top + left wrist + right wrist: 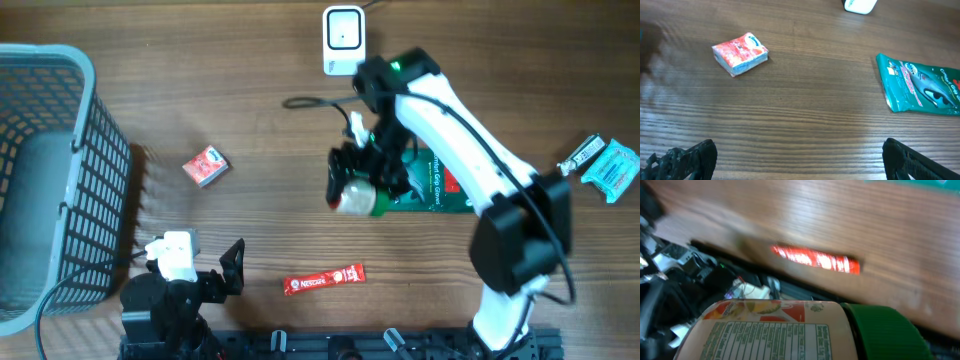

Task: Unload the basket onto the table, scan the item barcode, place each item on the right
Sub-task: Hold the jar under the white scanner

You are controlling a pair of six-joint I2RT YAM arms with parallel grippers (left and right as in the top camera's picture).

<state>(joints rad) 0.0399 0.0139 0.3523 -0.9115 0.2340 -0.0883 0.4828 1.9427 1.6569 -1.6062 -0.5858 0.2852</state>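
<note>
My right gripper point(350, 180) is shut on a small bottle point(358, 198) with a peach printed label and a green cap, holding it on its side above the middle of the table. The right wrist view shows the bottle point(785, 335) filling the lower edge, nutrition table facing the camera and cap point(885, 335) to the right; no barcode shows. The white scanner point(343, 40) stands at the far edge, well beyond the bottle. At the near left my left gripper point(799, 162) stands wide open over bare wood with nothing between its fingers.
A grey basket point(50, 180) fills the left side. A red-and-white pack point(206, 165) lies near it, a red coffee stick point(324, 279) at the front, a green pouch point(445, 185) under the right arm, and blue-white packets point(600, 165) at the far right.
</note>
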